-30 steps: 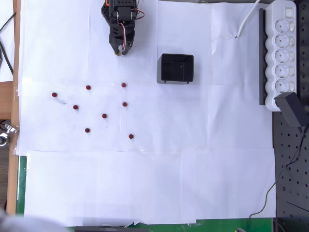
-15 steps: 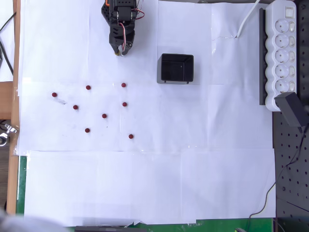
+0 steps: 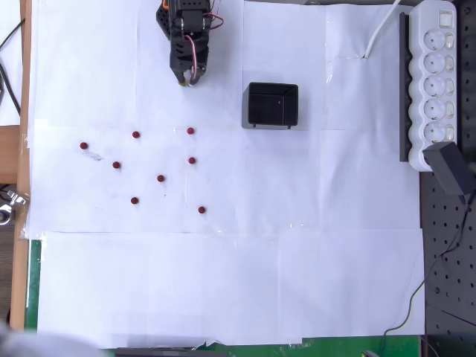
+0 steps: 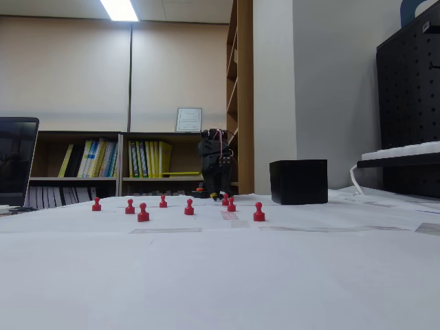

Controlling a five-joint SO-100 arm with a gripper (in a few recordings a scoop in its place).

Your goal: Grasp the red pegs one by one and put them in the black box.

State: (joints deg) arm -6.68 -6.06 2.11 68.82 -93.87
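Pincer [image 3: 187,79] above scattered red pegs [image 3: 161,178]; black box [image 3: 271,105] right.

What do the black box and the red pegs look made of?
Black box: probably hard plastic, since its glossy inner walls catch highlights in the overhead view. Red pegs: likely moulded plastic, uniform red with a smooth knob-on-base shape, though too small to be sure.

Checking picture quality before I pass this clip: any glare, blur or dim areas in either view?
Overhead view: even bright light, the white paper nearly washed out, the red pegs sharp, faint glare inside the black box. Fixed view: a bright ceiling light, a dim room, the arm dark against the wall, the near tabletop soft.
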